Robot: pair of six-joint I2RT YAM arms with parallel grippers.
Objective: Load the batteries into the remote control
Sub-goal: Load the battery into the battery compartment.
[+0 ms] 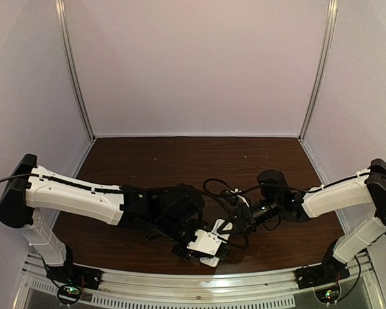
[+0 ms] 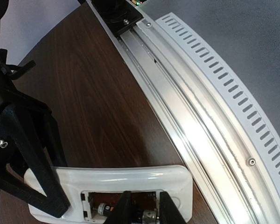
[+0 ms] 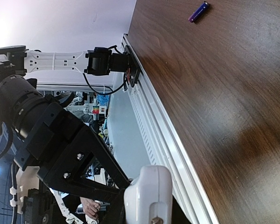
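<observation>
The right gripper (image 2: 39, 198) clamped the remote control (image 2: 144, 175) at lower frame. The left gripper (image 2: 144, 196) straddled the bay battery (image 2: 101, 209), grip unclear; pressed askew, it might spring out. The spare battery (image 3: 198, 11) lay on the left side of the counter.

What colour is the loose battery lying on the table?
The battery is dark purple with a silvery tip; it shows clearest in the right wrist view.
</observation>
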